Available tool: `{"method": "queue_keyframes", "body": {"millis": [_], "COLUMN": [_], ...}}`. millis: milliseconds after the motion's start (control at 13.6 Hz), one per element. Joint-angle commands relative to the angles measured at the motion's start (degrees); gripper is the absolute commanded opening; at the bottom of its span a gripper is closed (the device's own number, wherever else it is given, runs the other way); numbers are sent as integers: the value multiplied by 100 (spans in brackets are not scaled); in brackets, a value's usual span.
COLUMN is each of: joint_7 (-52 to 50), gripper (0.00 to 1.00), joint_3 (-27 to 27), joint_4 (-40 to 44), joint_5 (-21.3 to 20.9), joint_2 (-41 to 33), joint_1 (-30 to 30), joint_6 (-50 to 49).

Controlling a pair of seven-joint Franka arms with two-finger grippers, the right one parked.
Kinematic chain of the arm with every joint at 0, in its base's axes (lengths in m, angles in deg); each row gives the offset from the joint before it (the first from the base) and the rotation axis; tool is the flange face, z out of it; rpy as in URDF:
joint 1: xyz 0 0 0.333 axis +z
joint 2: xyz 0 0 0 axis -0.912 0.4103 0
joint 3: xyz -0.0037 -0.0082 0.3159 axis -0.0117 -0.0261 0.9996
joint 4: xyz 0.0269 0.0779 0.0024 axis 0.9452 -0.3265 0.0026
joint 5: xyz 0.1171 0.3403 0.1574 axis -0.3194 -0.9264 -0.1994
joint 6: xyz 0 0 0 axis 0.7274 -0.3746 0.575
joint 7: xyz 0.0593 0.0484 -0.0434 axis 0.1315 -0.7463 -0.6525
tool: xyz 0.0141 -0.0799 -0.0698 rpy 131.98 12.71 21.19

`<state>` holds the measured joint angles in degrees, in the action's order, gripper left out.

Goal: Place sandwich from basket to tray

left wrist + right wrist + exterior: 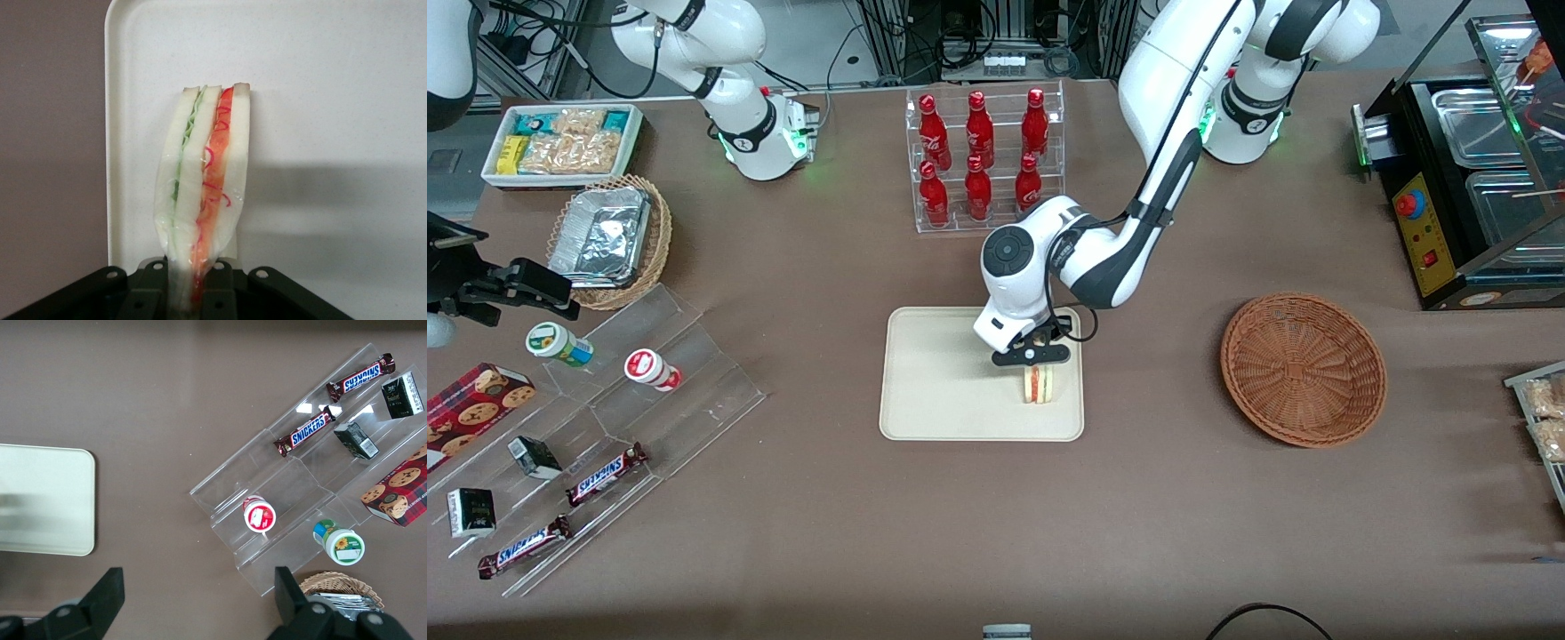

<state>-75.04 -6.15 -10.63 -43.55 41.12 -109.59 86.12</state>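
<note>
Left gripper [1034, 357] jaws closed tight on the top of the triangular cream-bread sandwich [1038, 384] with red and green filling, pinching it thin. Sandwich is over the flat cream-white rectangular tray [934, 391], near the rim on the working arm's side; contact unclear. Round reddish-brown wicker basket [1303, 369] empty. Advice: lower until the base seats, open slowly, lift straight up to avoid tipping.

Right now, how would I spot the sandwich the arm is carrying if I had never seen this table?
Find the flat cream tray in the middle of the brown table, nearer the camera than the rack of red bottles. Over the tray's edge toward the wicker basket, the gripper pinches the sandwich: the only pale wedge with red and green filling stripes.
</note>
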Motion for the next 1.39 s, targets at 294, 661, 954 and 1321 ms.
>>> {"method": "queue_keyframes", "body": {"millis": [294, 661, 954, 1321], "joint_7": [-66, -180, -154, 30], "gripper": [100, 100, 100, 100], "joint_3": [19, 19, 19, 19], "joint_4": [217, 225, 225, 173], "joint_5": [-93, -14, -6, 108], "joint_2": [-133, -1116, -1942, -2883], "joint_1": [39, 293, 697, 1330], "joint_6": [-63, -1099, -1863, -2795]}}
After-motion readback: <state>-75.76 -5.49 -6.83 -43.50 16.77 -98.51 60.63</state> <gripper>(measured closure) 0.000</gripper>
